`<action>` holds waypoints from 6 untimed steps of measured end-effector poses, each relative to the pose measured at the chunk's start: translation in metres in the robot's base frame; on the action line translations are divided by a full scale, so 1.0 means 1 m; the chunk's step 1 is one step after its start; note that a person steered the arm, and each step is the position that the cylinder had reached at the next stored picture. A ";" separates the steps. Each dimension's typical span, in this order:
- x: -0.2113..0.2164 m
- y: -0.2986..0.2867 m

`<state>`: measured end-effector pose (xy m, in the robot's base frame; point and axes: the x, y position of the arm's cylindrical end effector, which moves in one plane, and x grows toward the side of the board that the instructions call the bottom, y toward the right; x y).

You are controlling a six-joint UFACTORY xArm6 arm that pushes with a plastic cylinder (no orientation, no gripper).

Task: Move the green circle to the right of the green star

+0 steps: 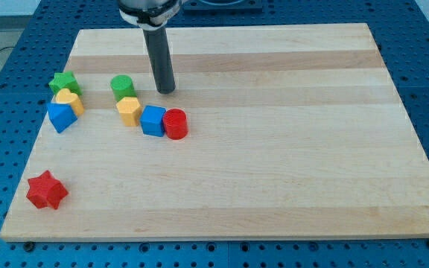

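Note:
The green circle (122, 86) stands on the wooden board (274, 149) at the view's upper left. The green star (65, 83) lies further left, near the board's left edge, with a gap between the two. My tip (167, 91) rests on the board just right of the green circle, a short gap away, and above the red circle. It touches no block.
A yellow block (70, 100) and a blue block (62, 117) sit just below the green star. A yellow block (129, 110), a blue cube (153, 120) and a red circle (175, 123) form a row below the green circle. A red star (47, 190) lies at lower left.

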<state>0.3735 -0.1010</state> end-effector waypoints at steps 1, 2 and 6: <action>0.011 -0.025; -0.005 -0.068; 0.026 0.048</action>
